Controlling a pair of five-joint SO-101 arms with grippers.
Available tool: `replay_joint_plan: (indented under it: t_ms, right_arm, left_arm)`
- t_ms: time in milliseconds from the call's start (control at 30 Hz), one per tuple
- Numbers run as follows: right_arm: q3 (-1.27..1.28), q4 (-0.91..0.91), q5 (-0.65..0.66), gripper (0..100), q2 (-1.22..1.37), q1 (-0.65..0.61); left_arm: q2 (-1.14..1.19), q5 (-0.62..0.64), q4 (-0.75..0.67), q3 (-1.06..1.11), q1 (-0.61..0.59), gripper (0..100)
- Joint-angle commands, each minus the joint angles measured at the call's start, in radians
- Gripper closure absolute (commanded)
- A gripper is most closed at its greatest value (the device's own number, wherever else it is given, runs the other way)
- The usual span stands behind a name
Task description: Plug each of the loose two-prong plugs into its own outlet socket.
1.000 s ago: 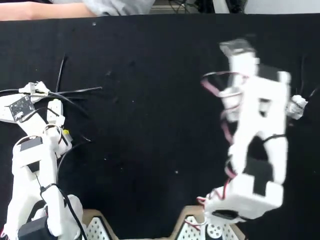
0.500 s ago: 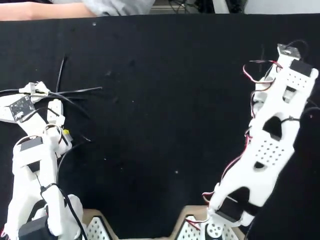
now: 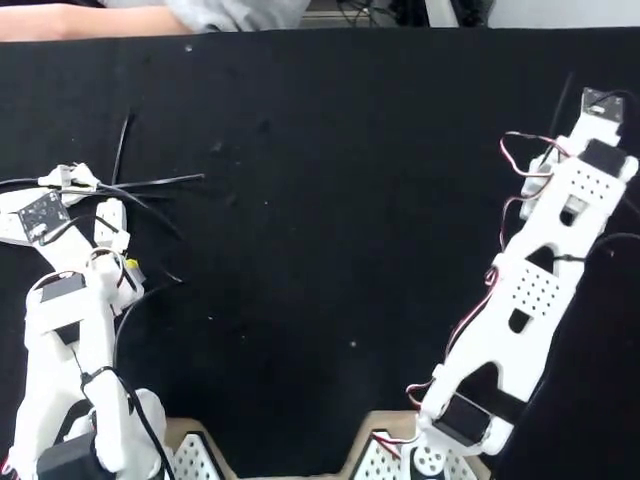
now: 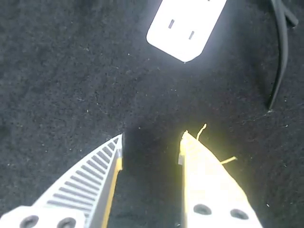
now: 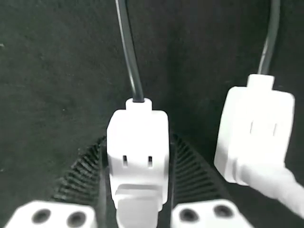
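White perforated arm [image 3: 530,300], red wires [image 3: 522,138]; ribbed left pincer [image 4: 151,142]

White socket [image 5: 137,128] on black cord [image 5: 127,47], clamped between ribbed fingers [image 5: 88,166] of hand [image 5: 137,145]; second white socket [image 5: 254,133] just beside, apart, on black table [image 5: 47,71].

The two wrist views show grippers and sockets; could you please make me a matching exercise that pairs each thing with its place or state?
Things:
1. left gripper
2. right gripper
3. lone socket
4. side socket

Places or states:
A. shut on the held socket
B. open and empty
C. beside the right gripper, outside it
D. lying on the black cloth ahead of the left gripper, apart from it

Pairs: 1-B, 2-A, 3-D, 4-C
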Motion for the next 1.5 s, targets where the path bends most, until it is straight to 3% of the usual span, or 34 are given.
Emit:
replay_joint_plan:
  t_ms: [0,200,800,1133,1300,1467]
  right_arm:
    - [-0.096,0.006,-0.006,96.4,0.018,0.008]
    - [-0.125,0.048,-0.006,77.6,0.001,-0.048]
    - [-0.125,-0.074,-0.012,77.6,-0.366,-0.084]
    - [-0.125,0.089,-0.011,77.6,-0.667,-0.094]
    - [-0.12,0.18,-0.009,77.6,-0.796,-0.166]
    - [0.044,0.178,-0.015,77.6,-0.924,-0.232]
  left_arm:
    - [-0.026,0.008,-0.012,-0.025,-0.001,81]
    - [-0.026,0.008,-0.012,-0.025,0.001,81]
    - [-0.026,0.008,-0.012,-0.025,0.001,81]
    - [-0.026,0.008,-0.012,-0.027,0.001,81]
    - [-0.026,0.008,-0.012,-0.027,0.001,81]
    - [-0.026,0.008,-0.012,-0.025,-0.001,81]
